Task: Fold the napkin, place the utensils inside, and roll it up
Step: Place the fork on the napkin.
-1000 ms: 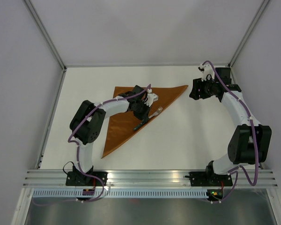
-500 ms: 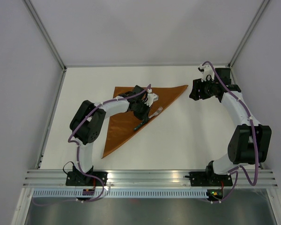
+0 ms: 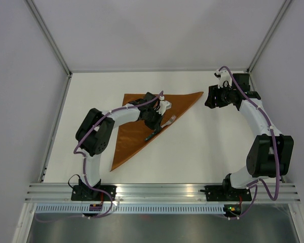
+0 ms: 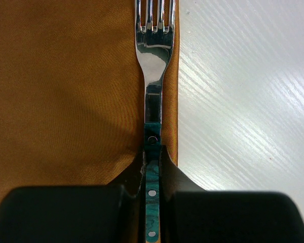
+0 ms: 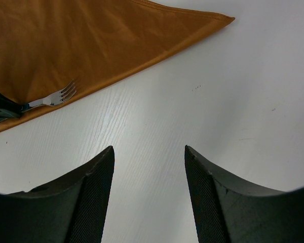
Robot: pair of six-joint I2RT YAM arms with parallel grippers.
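We see no change: left jaws stay clamped on the fork [image 4: 153,66] at the napkin [image 4: 66,76] edge, right jaws gape empty, release pending.

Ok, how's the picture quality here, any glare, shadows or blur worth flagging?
Top external: even, soft light, nothing blown out. Left wrist: sharp, with bright reflections on the fork, a soft shadow across the napkin, and the left gripper near-black. Right wrist: a pale sheen on the table, with the right gripper dark against it.
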